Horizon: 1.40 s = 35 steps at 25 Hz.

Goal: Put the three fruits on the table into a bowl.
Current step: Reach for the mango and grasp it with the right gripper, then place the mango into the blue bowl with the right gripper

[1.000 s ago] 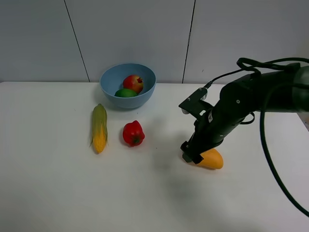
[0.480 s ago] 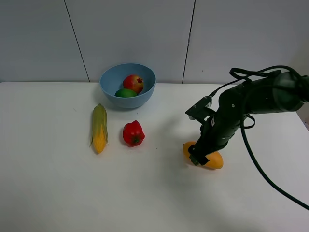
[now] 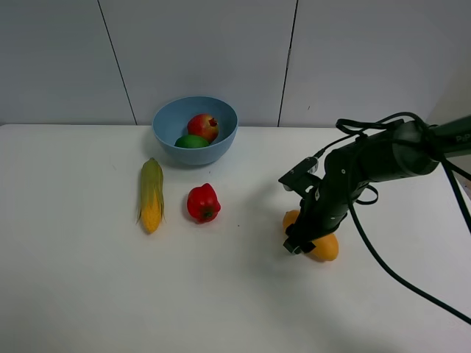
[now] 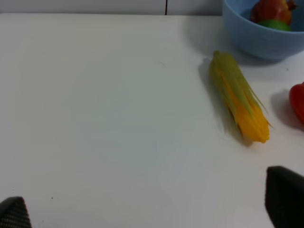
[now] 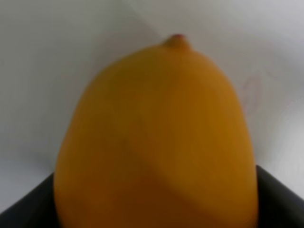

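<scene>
The orange-yellow mango (image 3: 324, 248) lies on the white table (image 3: 88, 294) at the right. My right gripper (image 3: 297, 243) is down over it and closing, with a finger on each side of the mango (image 5: 156, 137), which fills the right wrist view. The light blue bowl (image 3: 165, 114) stands at the back and holds the red-yellow apple (image 3: 204, 126) and the green lime (image 3: 191, 141). My left gripper (image 4: 149, 209) is open and empty above bare table, left of the corn; the exterior view does not show it.
A yellow-green corn cob (image 3: 151, 195) and a small red bell pepper (image 3: 203, 203) lie side by side in front of the bowl. The left wrist view shows the corn cob (image 4: 240, 102), the bowl (image 4: 256, 40) and the pepper's edge (image 4: 298, 102).
My right arm has lowered and folded in, bringing its gripper down around the mango. The mango has shifted slightly. Nothing else has moved.
</scene>
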Available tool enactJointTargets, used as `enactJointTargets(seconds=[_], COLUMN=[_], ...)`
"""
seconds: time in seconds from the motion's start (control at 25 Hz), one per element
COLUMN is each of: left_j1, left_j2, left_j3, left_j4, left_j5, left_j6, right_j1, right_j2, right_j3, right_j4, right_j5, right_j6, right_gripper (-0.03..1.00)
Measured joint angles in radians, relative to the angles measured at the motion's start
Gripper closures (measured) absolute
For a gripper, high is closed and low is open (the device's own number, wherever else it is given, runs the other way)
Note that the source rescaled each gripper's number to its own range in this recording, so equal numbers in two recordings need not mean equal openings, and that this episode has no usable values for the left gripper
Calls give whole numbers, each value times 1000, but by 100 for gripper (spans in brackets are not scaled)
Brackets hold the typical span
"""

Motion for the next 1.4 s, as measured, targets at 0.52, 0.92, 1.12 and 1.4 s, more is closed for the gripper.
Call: enactJointTargets(seconds=[0.52,0.92,1.12,1.4], left_j1=[0,0,0,0], left_j2=[0,0,0,0], left_j3=[0,0,0,0], left_j4=[0,0,0,0], left_j5=[0,0,0,0], left_j6=[0,0,0,0], right_j1=[0,1,22,65], right_j2=[-111,-79,115,336], right_j3=[-59,-543,-801,-1049], right_j4=[13,129,148,165], right_j5=[-42,-54,-55,-55], right_j6=[0,0,0,0], right_gripper=[97,97,97,97])
